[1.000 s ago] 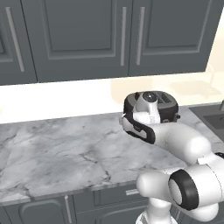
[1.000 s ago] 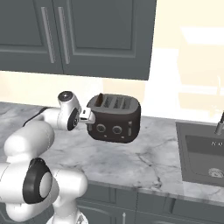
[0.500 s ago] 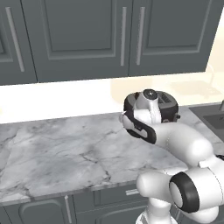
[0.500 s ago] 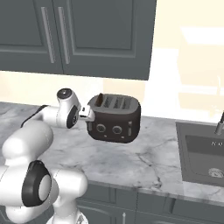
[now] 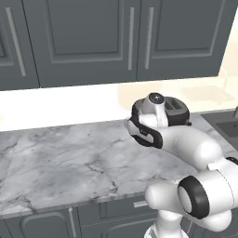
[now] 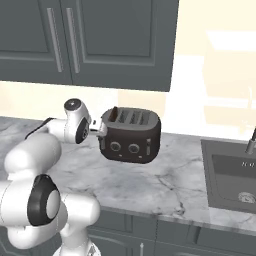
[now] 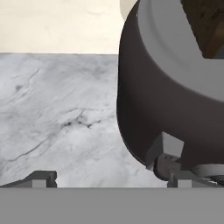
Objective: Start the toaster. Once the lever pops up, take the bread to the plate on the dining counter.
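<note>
The dark toaster [image 6: 131,136] stands on the marble worktop [image 6: 165,185], its knobs facing the front. In the hand view the toaster [image 7: 166,96] is very close, with the brown bread [image 7: 211,24] down in a top slot. A small grey lever [image 7: 169,148] juts from its front face. My gripper [image 6: 98,133] is level with the toaster's left end, open, and holds nothing. In the hand view my gripper [image 7: 113,180] has one fingertip just below the lever and the other over bare marble. My hand [image 5: 149,116] hides most of the toaster [image 5: 180,108] from the left. The plate and dining counter are out of view.
A sink [image 6: 231,172] with a faucet [image 6: 250,142] is set into the worktop right of the toaster. Dark wall cabinets [image 5: 93,37] hang above. Bare marble [image 5: 60,158] stretches to the left of my arm.
Almost nothing: my hand has edged a touch up and away from the toaster's end, and the jaws stay wide apart.
</note>
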